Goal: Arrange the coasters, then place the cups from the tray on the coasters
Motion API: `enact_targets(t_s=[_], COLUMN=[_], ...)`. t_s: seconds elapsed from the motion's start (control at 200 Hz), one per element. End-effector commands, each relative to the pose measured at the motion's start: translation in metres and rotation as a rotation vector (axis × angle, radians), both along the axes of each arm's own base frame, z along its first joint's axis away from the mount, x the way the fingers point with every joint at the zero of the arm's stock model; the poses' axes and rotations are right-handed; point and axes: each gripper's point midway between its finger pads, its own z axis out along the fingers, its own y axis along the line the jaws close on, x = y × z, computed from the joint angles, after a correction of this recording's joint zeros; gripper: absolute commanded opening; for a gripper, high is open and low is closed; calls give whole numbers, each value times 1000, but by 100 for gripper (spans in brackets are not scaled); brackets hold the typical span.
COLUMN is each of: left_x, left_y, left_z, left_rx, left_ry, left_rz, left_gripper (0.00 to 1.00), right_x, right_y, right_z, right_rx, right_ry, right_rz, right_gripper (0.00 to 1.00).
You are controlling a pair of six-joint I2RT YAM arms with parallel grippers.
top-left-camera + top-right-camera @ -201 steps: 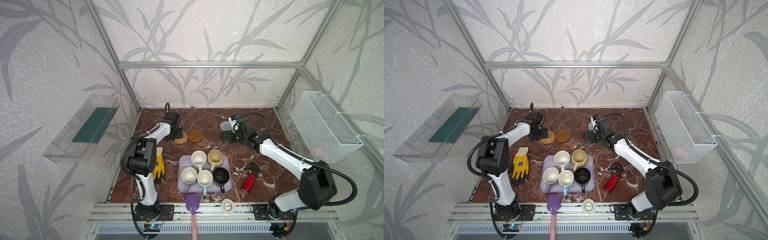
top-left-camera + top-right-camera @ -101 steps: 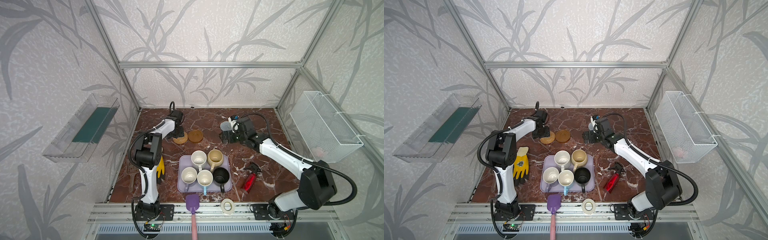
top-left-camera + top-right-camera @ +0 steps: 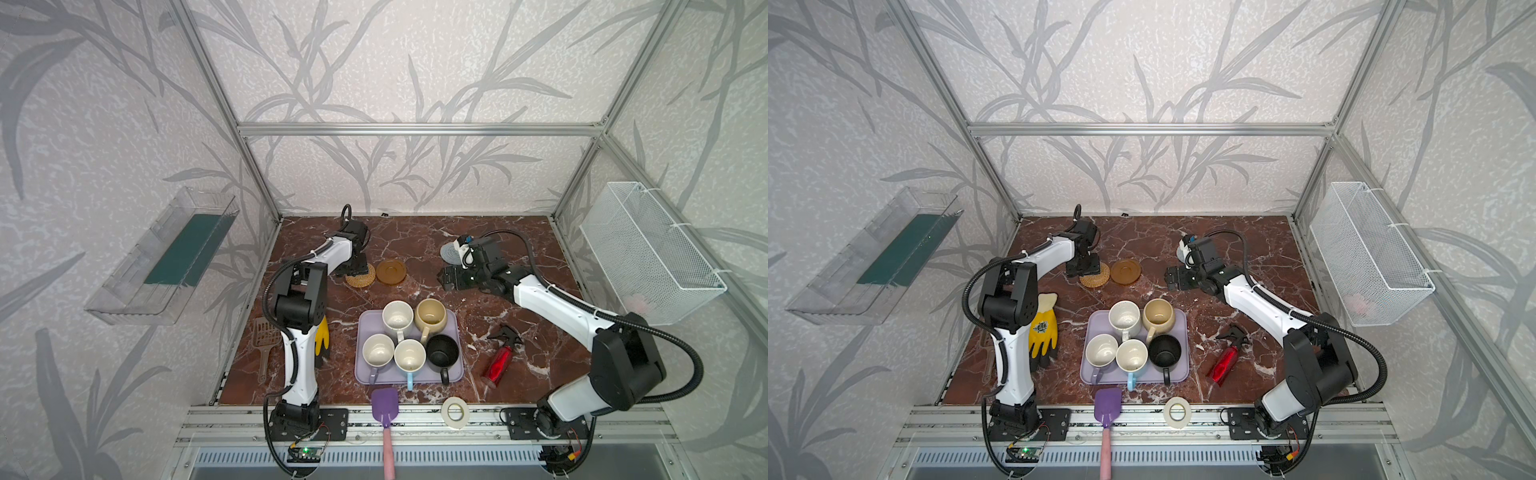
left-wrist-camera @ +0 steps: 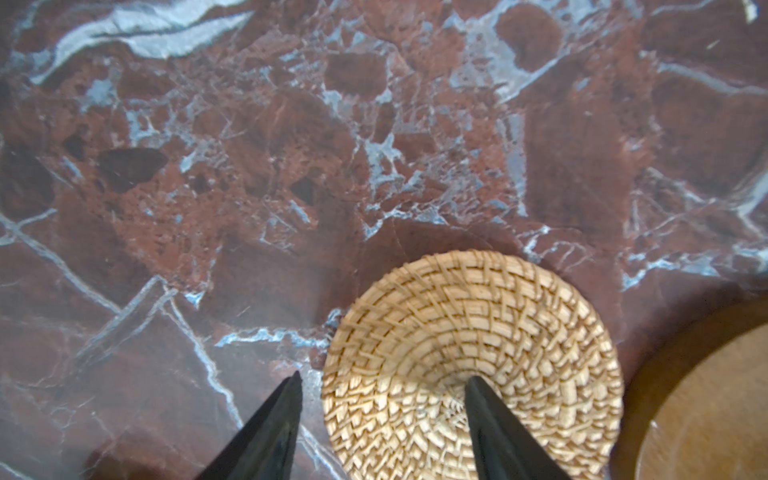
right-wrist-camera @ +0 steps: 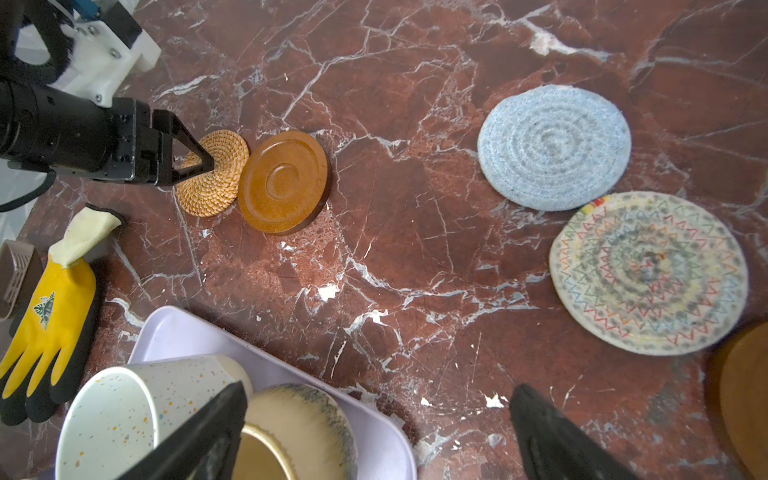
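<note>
Marble [image 4: 291, 145] — coaster [image 4: 478, 324] under left end effector [image 4: 382, 376]

A red-brown marble bench [image 3: 415, 237] with white veins sits inside an aluminium frame [image 3: 419, 129]. Pale walls [image 3: 415, 62] patterned with grey leaves rise behind and beside the bench. Left of it hangs a clear plastic bin [image 3: 162, 266]; right of it, a white wire basket [image 3: 648, 253].

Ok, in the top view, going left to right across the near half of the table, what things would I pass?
Brown scoop → yellow glove → lilac tray → red spray bottle. I left out the purple spatula and tape ring: they sit in front of the tray, within its width.
</note>
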Motion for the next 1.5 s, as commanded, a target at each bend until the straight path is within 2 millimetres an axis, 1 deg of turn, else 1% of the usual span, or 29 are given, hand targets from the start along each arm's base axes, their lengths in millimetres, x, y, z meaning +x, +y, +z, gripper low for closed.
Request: enact_targets(t_s=[0.0, 0.055, 0.09, 0.2, 0.375, 0.515, 0.72, 0.94, 1.045, 1.15, 1.24, 1.385, 1.495], left_x=[-25, -28, -30, -34, -44, -49, -54, -62, -60, -54, -48, -40, -31], left_y=[12, 14, 16, 18, 23, 24, 31, 37, 40, 39, 34, 33, 30], left_z=[-12, -13, -13, -14, -9, -6, 9, 7, 14, 27, 37, 49, 65], left_rx=[62, 72, 75, 89, 102, 104, 109, 124, 128, 103, 77, 66, 41], left_ry=[84, 91, 97, 112, 122, 129, 109, 122, 113, 84, 57, 45, 11], left_rz=[6, 12, 15, 16, 29, 36, 61, 63, 72, 83, 78, 61, 64], left_gripper=[63, 62, 57, 57, 55, 54, 55, 55, 56, 56, 60, 65, 69], right_x=[1, 0, 0, 1, -1, -3, -4, -5, -5, -3, -2, -2, 0], right_y=[5, 6, 6, 6, 6, 4, 4, 5, 6, 8, 10, 10, 9], right_z=[5, 7, 7, 9, 15, 21, 24, 25, 23, 24, 25, 27, 29], right_rx=[4, 4, 3, 11, 12, 22, 36, 51, 53, 66, 74, 79, 78], right_ry=[17, 21, 23, 21, 16, 3, -8, 1, 5, 5, 7, 2, -8], right_rz=[21, 25, 27, 25, 28, 18, 12, 9, 10, 9, 6, 2, -2], right_gripper=[99, 98, 98, 98, 98, 98, 98, 98, 98, 98, 98, 98, 98])
